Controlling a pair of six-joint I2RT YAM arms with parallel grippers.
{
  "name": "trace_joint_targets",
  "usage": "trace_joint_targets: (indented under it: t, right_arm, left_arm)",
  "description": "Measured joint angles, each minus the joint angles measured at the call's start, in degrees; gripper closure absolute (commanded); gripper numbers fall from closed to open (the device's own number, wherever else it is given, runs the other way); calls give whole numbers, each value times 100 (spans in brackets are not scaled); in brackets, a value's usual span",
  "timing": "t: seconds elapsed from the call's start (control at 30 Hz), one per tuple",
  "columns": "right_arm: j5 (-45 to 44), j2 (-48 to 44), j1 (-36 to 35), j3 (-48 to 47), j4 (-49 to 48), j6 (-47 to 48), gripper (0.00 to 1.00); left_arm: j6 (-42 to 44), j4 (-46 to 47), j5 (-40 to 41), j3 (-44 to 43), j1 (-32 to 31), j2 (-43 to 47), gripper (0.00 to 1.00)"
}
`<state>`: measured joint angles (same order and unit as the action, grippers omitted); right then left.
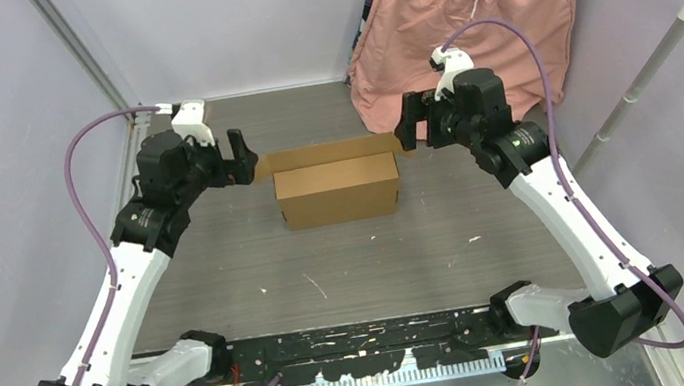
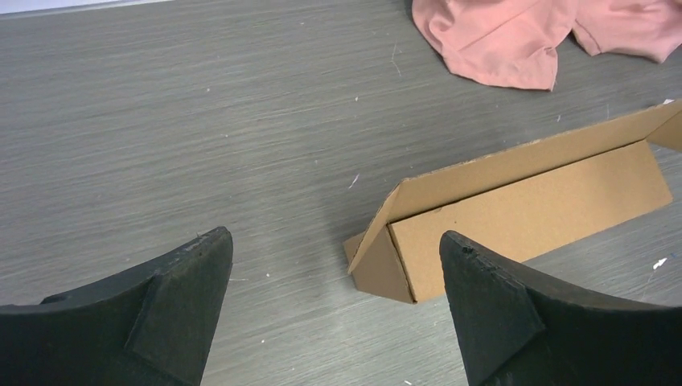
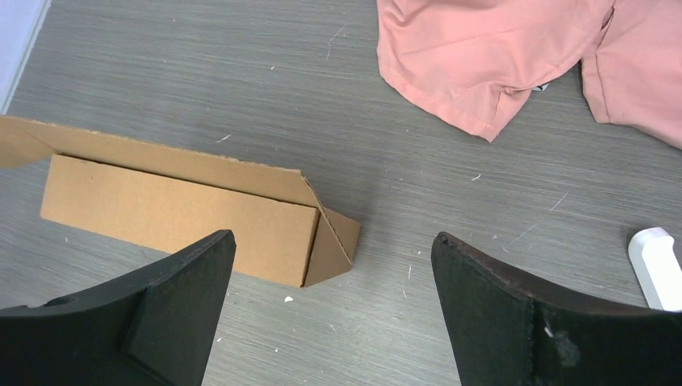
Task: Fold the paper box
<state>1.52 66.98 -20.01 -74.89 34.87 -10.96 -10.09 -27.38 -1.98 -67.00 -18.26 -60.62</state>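
Note:
The brown cardboard paper box (image 1: 338,190) sits folded into a shallow rectangular shape in the middle of the table, with a lid flap (image 1: 327,154) raised along its far side. It also shows in the left wrist view (image 2: 515,209) and in the right wrist view (image 3: 177,213). My left gripper (image 1: 240,157) hangs open and empty just off the box's far left corner. My right gripper (image 1: 406,123) hangs open and empty just off its far right corner. Neither gripper touches the cardboard. In the wrist views the left gripper (image 2: 334,301) and the right gripper (image 3: 331,301) show wide gaps with an end of the box in view between the fingers.
Pink shorts (image 1: 466,24) hang on a green hanger at the back right, their hem lying on the table behind the box (image 3: 490,56). A white pole (image 1: 652,58) leans at the right. Grey walls close the back and sides.

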Motion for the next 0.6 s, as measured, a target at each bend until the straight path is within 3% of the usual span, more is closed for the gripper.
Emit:
trace_joint_targets:
  t: [0.07,0.13,0.33,0.37,0.6]
  right_arm:
    - [-31,4,0,2,-55,-2,9]
    - [-109,2,0,50,-157,7,18]
    - [-232,197,0,225,-400,26,22]
    - [-236,247,0,247,-424,28,27]
    - [-275,511,2,420,-640,46,37]
  left_arm:
    - [-48,31,0,-31,0,-24,0]
    - [-116,81,-52,-79,0,-107,0]
    - [-192,621,-258,256,0,-234,1]
    - [-190,669,-256,354,0,-227,1]
    - [-116,887,-216,466,0,-227,17]
